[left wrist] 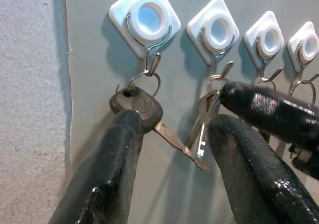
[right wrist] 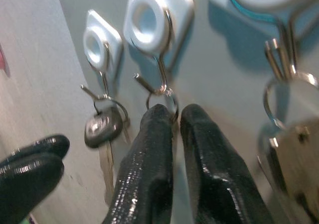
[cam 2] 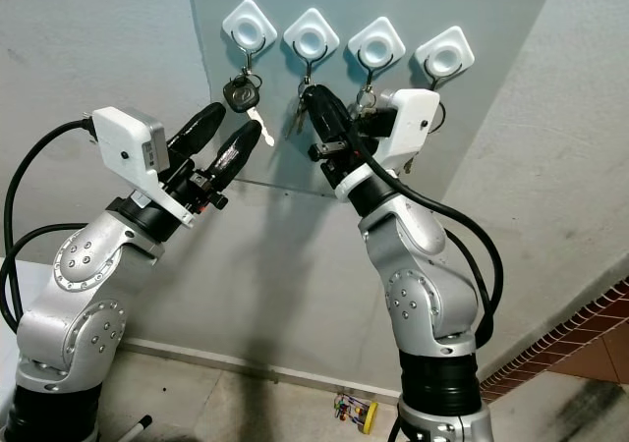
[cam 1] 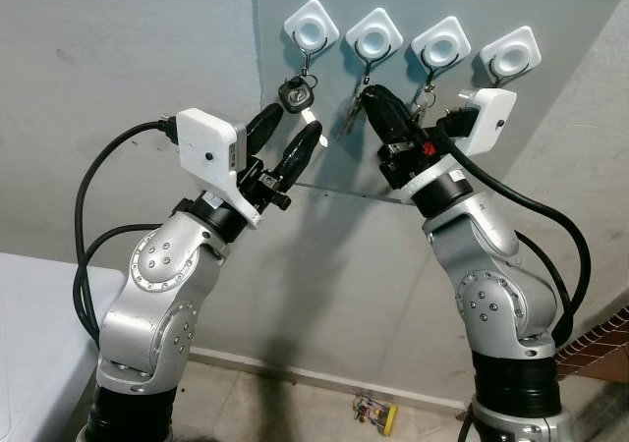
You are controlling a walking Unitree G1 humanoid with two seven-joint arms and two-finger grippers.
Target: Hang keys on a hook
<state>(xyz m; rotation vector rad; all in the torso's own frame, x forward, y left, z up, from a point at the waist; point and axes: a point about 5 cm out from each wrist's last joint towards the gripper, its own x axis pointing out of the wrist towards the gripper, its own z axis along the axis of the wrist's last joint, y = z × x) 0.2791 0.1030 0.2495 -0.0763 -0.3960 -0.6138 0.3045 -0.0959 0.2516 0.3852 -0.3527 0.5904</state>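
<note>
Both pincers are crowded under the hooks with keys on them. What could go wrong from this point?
The right pincer is closed just under the key ring on the second hook; pulling away sideways could lift the ring off the hook. The open left pincer straddles the black-headed key on the first hook, so a swing might knock it. The two pincers sit close and could collide.

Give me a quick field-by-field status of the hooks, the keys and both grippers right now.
hooks: four white square wall hooks in a row
first hook: black-headed key hanging on its ring
second hook: silver keys hanging on a ring
left gripper: open, fingers either side of the black-headed key
right gripper: fingers nearly together just below the second hook's ring; grip on the keys unclear
</note>
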